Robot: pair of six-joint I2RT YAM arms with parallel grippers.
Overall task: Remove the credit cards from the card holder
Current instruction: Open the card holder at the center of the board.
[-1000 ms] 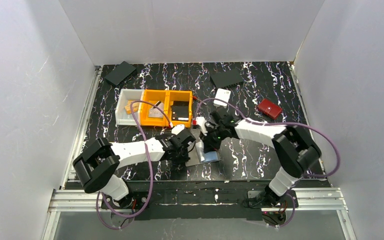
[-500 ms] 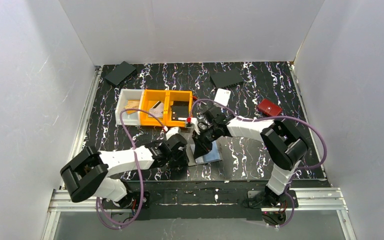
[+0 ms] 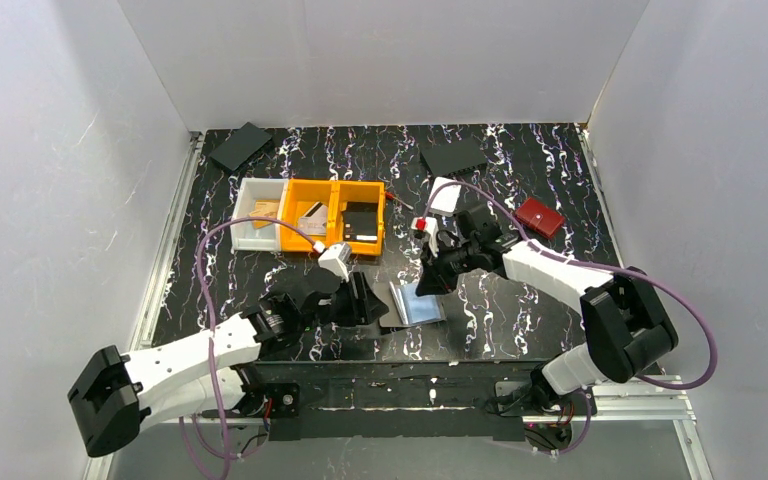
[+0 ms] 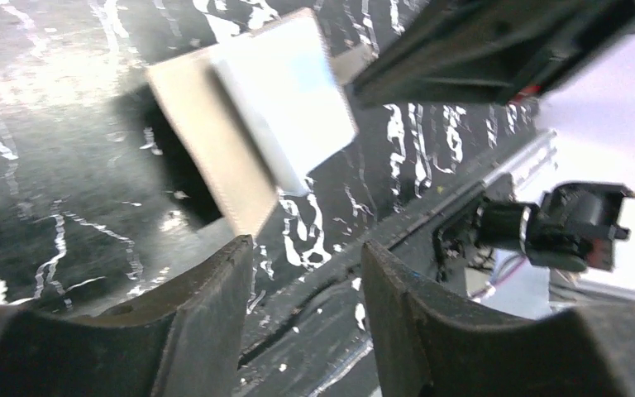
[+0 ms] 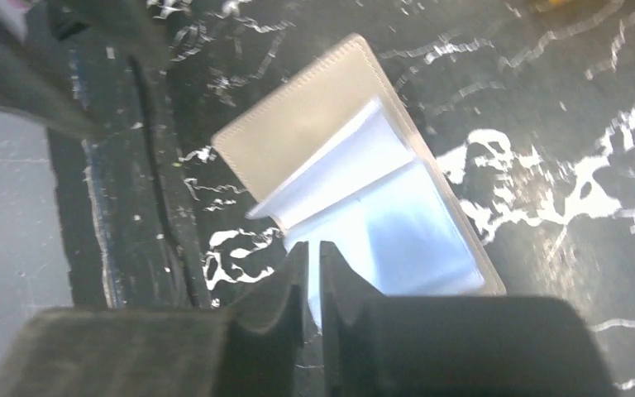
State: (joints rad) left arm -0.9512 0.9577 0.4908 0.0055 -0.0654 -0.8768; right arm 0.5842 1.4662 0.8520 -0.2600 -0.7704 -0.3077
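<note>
The card holder (image 3: 415, 307) lies open, credit cards (image 5: 401, 223) seemingly inside, none removed yet; left gripper (image 4: 304, 265) gapes empty; right gripper (image 5: 313, 260) nearly closed, grasp indiscernible.

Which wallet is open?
The grey card holder, lying spread open with pale blue inside. The red wallet at the far right is folded shut.

Card holder (image 3: 418, 305) on table (image 3: 520, 300), between left pincer (image 3: 368, 300) and right pincer (image 3: 430, 283), bins (image 3: 332, 184) behind-left.
</note>
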